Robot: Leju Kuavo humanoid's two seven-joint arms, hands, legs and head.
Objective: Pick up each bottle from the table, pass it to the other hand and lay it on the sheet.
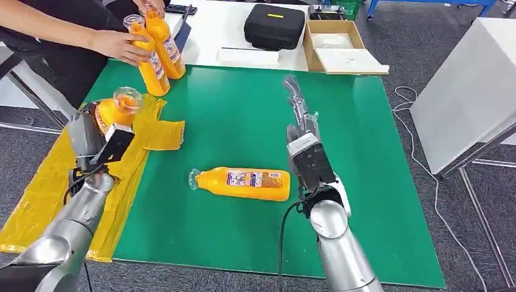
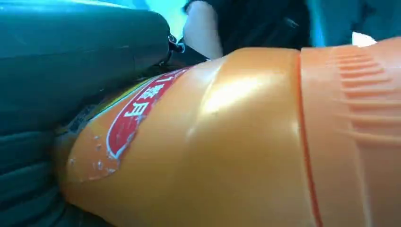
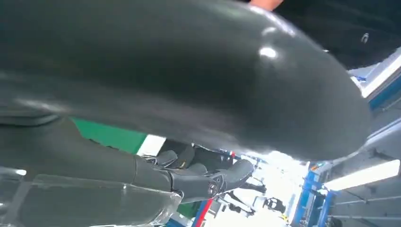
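Observation:
My left hand (image 1: 91, 137) grips an orange bottle (image 1: 115, 109) above the yellow sheet (image 1: 42, 194) at the left edge of the green mat (image 1: 243, 109). In the left wrist view the same bottle (image 2: 236, 142), with its red label, lies against the hand (image 2: 71, 61). A second orange bottle (image 1: 243, 183) lies on its side in the middle of the mat, cap pointing left. My right hand (image 1: 296, 103) is raised over the mat beyond that bottle, fingers stretched out and holding nothing; its fingers (image 3: 208, 179) show extended in the right wrist view.
At the back left a person's hand (image 1: 118, 45) holds two upright orange bottles (image 1: 159, 55) on the mat's corner. A black case (image 1: 274, 25) and a cardboard box (image 1: 338, 45) sit behind the mat. A white table (image 1: 468, 91) stands to the right.

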